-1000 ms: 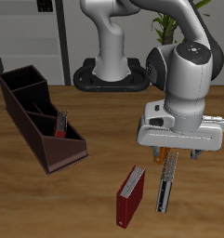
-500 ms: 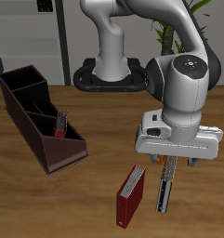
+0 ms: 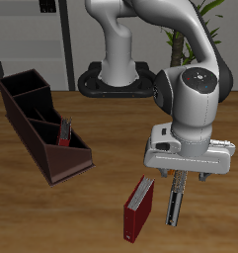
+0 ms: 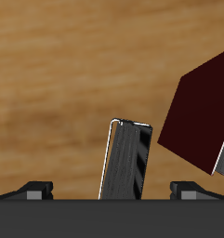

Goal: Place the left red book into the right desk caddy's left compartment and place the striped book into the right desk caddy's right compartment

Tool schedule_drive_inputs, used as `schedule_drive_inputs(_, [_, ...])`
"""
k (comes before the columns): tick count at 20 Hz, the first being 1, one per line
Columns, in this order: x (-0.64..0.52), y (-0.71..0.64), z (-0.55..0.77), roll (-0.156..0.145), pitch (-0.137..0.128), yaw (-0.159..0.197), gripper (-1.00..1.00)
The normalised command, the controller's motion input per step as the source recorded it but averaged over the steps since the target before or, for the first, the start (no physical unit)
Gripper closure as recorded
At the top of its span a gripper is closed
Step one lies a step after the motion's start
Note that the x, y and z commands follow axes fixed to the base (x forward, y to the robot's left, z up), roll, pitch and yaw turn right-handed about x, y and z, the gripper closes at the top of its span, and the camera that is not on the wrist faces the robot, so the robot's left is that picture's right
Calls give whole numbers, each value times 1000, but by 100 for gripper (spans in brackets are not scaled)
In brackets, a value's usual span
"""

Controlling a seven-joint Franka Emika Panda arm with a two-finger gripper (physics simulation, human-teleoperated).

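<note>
Exterior view: white robot arm's two-finger gripper (image 3: 180,179) hovers directly over thin black-grey-white striped book (image 3: 175,205) standing upright on wooden table (image 3: 51,212) near front edge. Dark maroon-red hardcover book (image 3: 138,209) lies just beside striped book. Long dark brown three-section desk caddy (image 3: 43,126) sits well apart, farther back; red book (image 3: 65,131) stands tilted in end section nearest table's front. Wrist view alone shows fingertips (image 4: 35,189) spread wide, straddling striped book (image 4: 126,160), holding nothing, not touching it.
</note>
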Motion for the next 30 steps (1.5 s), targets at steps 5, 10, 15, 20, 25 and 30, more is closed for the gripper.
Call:
schedule_drive_inputs(5, [-58,40,-317,4,10,15,100])
schedule_drive_inputs(10, [-25,4,-120,13,6,20,100])
schedule_drive_inputs(15, [-12,-63,-39,-2,2,-5,100])
schedule_drive_inputs(20, [-232,33,321,16,-49,19,100])
schedule_drive_inputs(25, [-278,-6,542,12,-75,16,100])
schedule_drive_inputs(30, [-370,-56,559,20,-76,21,100])
